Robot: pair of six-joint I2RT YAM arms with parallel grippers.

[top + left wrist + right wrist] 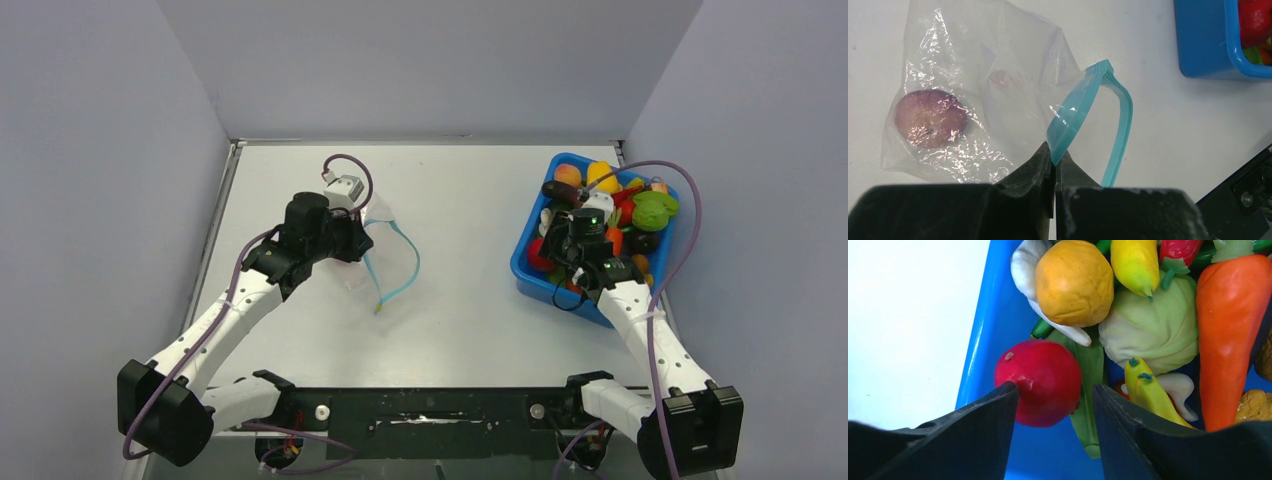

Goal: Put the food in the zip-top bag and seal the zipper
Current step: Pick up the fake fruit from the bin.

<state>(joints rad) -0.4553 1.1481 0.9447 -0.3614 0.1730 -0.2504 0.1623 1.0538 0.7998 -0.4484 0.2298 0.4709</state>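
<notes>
The clear zip-top bag (978, 75) lies crinkled on the white table, also visible in the top view (385, 235). A purple piece of food (930, 118) lies inside it. The light blue zipper (1073, 112) curls up in an open loop. My left gripper (1054, 160) is shut on the near end of that strip. My right gripper (1054, 386) is over the blue bin (998, 315), jaws apart above a round red fruit (1040, 380). The left finger is above the fruit, and a green pod lies beside the right finger. In the top view the right gripper (552, 252) sits at the bin's left side.
The blue bin (530, 270) at the right holds several more toy foods: an orange (1075, 282), a pale green cabbage (1153, 330), a carrot (1230, 330) and a small yellow piece (1150, 390). Grey walls enclose the table.
</notes>
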